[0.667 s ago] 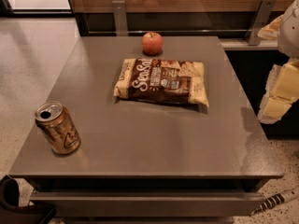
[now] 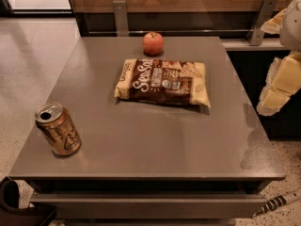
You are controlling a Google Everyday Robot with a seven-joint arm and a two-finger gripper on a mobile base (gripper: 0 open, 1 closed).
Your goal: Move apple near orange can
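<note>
Not much has moved since the earlier frame: apple and can sit where they were, and the gripper has shifted slightly toward the back. The apple (image 2: 153,43) is just past the bag's (image 2: 162,81) far edge, stem up. I'd guess it's firm, smooth and fairly hefty, and it'll roll if nudged, so you'd want to pinch it across its widest part from above. The can (image 2: 58,128) stands well off the bag's near-left corner. The gripper (image 2: 281,81) hangs out to the bag's right, past the table (image 2: 155,140) edge. It's open. The table's flat, glossy grey, with speckled floor around it and a wood panel behind.
</note>
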